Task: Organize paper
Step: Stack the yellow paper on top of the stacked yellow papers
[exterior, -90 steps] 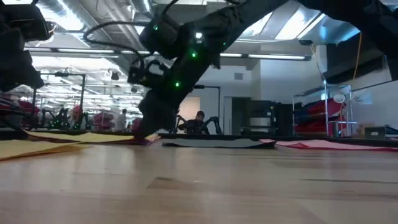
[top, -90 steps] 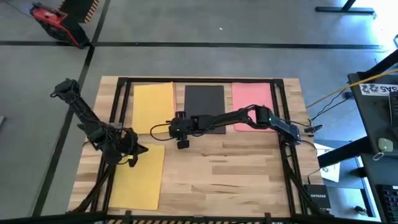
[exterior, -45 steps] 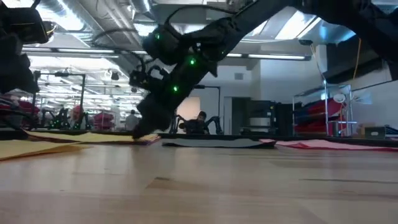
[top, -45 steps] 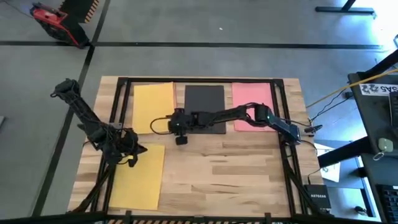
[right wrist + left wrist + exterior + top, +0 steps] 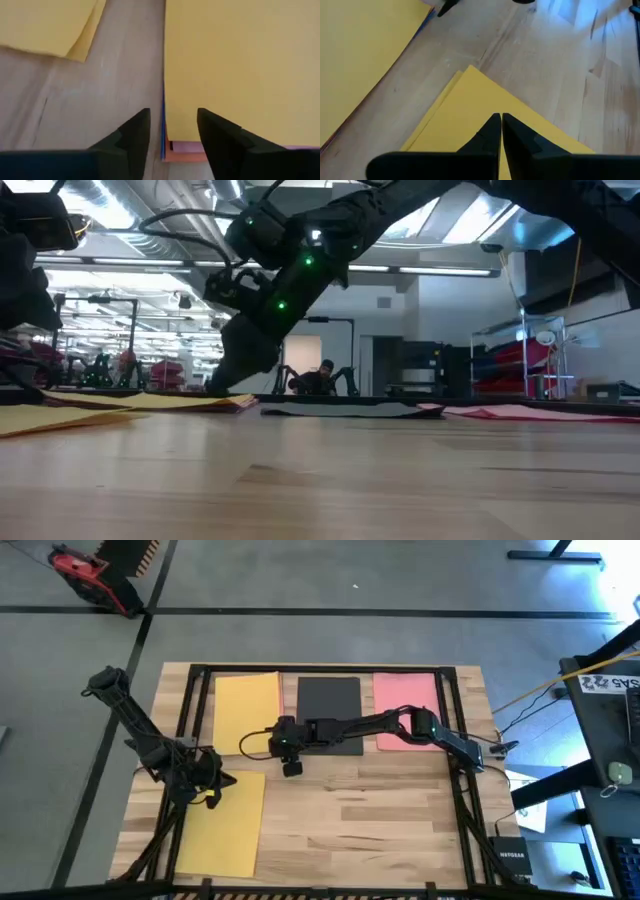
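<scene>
At the near corner of the far-left yellow stack [image 5: 247,710], my right pincer [image 5: 288,754] hangs with fingers spread, straddling its edge, where blue and pink-orange sheets [image 5: 167,146] peek from beneath the top yellow. I judge the step to be taking the top yellow sheet off this mixed pile; next I should lower, pinch that corner and draw it clear without fanning the layers. My left pincer [image 5: 501,131] is clenched empty over the near-left yellow sheet [image 5: 222,822]. Black paper [image 5: 329,710] lies far centre on the desk [image 5: 360,820], pink paper [image 5: 405,700] far right, only the pink well apart from my working fingers.
</scene>
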